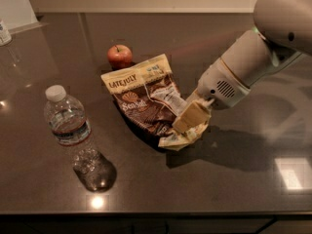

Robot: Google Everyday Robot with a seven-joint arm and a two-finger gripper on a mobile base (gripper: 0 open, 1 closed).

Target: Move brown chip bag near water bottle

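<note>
The brown chip bag, dark brown with a cream top band, hangs tilted just above the dark counter at the middle. My gripper is shut on the bag's lower right end and holds it up. The water bottle, clear with a white cap and a label band, stands at the left, a short way left of the bag.
A red apple sits just behind the bag's top. The dark counter has its front edge along the bottom of the view. A white object stands at the far left back corner.
</note>
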